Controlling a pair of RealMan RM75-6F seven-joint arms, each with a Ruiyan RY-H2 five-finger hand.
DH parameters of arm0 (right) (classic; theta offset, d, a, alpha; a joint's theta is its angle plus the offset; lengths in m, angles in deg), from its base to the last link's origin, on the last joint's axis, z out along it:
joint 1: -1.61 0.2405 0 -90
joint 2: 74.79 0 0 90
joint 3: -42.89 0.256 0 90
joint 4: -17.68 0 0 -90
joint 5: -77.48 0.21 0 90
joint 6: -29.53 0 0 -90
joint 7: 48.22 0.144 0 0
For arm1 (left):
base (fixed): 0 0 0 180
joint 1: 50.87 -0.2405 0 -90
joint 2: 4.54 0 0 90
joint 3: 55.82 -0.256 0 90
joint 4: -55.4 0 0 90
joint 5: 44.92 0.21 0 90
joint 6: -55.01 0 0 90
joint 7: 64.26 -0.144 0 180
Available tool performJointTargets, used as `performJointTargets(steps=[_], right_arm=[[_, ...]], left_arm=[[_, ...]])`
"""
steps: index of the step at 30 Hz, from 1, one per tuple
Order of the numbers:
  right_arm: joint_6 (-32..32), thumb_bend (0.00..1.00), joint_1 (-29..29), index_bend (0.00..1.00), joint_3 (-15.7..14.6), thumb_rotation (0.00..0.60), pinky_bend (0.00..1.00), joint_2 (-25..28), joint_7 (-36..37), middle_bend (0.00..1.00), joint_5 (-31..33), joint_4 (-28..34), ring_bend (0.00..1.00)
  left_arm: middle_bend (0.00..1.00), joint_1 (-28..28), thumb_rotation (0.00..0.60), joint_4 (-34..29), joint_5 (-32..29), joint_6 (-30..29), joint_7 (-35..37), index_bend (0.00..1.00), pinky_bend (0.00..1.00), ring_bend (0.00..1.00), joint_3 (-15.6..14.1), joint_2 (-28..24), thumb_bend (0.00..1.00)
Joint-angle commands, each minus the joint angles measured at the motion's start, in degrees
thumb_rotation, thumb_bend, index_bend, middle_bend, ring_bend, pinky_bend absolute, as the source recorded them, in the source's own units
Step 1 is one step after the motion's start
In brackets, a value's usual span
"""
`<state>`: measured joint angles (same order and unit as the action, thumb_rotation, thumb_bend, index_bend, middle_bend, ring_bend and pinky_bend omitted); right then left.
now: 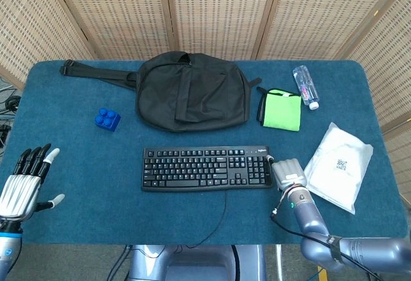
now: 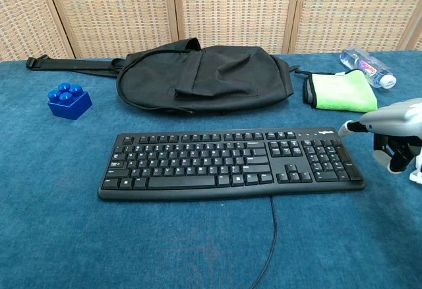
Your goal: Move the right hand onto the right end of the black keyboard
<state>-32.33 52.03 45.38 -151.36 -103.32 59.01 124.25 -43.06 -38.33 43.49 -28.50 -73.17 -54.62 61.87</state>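
Note:
The black keyboard (image 1: 205,169) (image 2: 231,162) lies in the middle of the blue table, long side left to right. My right hand (image 1: 289,173) (image 2: 393,130) is at its right end, back up, fingers curled under and holding nothing. In the chest view its pale thumb tip reaches over the keyboard's far right corner; whether it touches the keys I cannot tell. My left hand (image 1: 22,183) hangs at the table's front left edge, fingers spread and empty. The chest view does not show it.
A white pouch (image 1: 339,165) lies just right of my right hand. Behind the keyboard are a black sling bag (image 1: 191,92), a green cloth (image 1: 281,109), a water bottle (image 1: 306,86) and a blue block (image 1: 107,119). The keyboard cable (image 1: 223,217) runs off the front edge.

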Motion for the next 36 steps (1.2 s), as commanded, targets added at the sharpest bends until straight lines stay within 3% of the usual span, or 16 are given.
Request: performJointTargets(steps=[1,36], right_arm=[[0.0,0.72,0.4,0.00,-0.1,0.600,0.46,-0.2,-0.1,0.71,0.4,-0.2,0.62],[0.1,0.75,3.5,0.02,-3.0,0.600,0.46,-2.5,1.2,0.71,3.4,-2.1,0.62]], left_arm=[[0.00,0.0,0.600,-0.1,0.1,-0.1,0.0,0.00,0.00,0.00,0.0,0.0,0.00],[0.00,0.3,0.600,0.2,-0.2,0.5,0.5,0.00,0.00,0.00,-0.1,-0.1,0.00]])
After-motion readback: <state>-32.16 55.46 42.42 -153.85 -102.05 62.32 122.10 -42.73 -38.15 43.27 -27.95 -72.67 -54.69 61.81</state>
